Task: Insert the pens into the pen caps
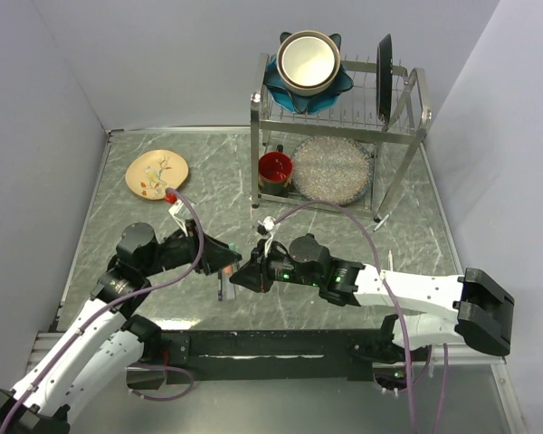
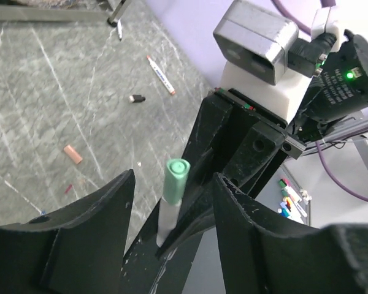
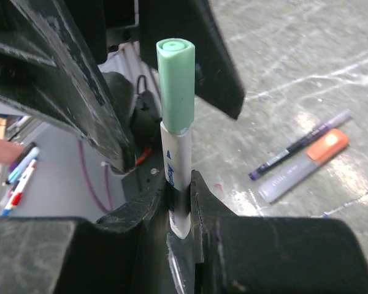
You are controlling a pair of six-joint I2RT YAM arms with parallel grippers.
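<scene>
Near the middle of the right wrist view, a white pen (image 3: 175,165), standing up straight, with a green cap (image 3: 176,79) on its top end. Clamped tight on the pen's bottom part, the right fingers (image 3: 135,214), one on each side. Blue print on the side of the pen, too small to read. Around the green cap, the left fingers (image 2: 92,233), wide apart, one on each side, not touching cap or pen. From the left wrist, the same green cap right in the gap between them, a bit below the middle of the frame. In the top view, both sets of fingers nose to nose just below the middle, above the tabletop (image 1: 217,163).

Flat on the tabletop at the right of the right wrist view, a thin dark pen (image 3: 300,144) and, just beside it, a grey pen (image 3: 288,177) with an orange cap (image 3: 328,146) on it. In the upper left part of the left wrist view, a loose salmon cap (image 2: 73,154), a loose black cap (image 2: 137,98) and, near that one, a red-tipped pen (image 2: 161,75). One more pen (image 2: 118,27) at the very top, too small to tell its colour.

At the top of the top view, a metal rack (image 1: 407,117) with a bowl (image 1: 306,61) and a dark plate (image 1: 385,65) up high, a red cup (image 1: 275,168) and a glass dish (image 1: 332,169) below. At upper left, a tan plate (image 1: 157,172).
</scene>
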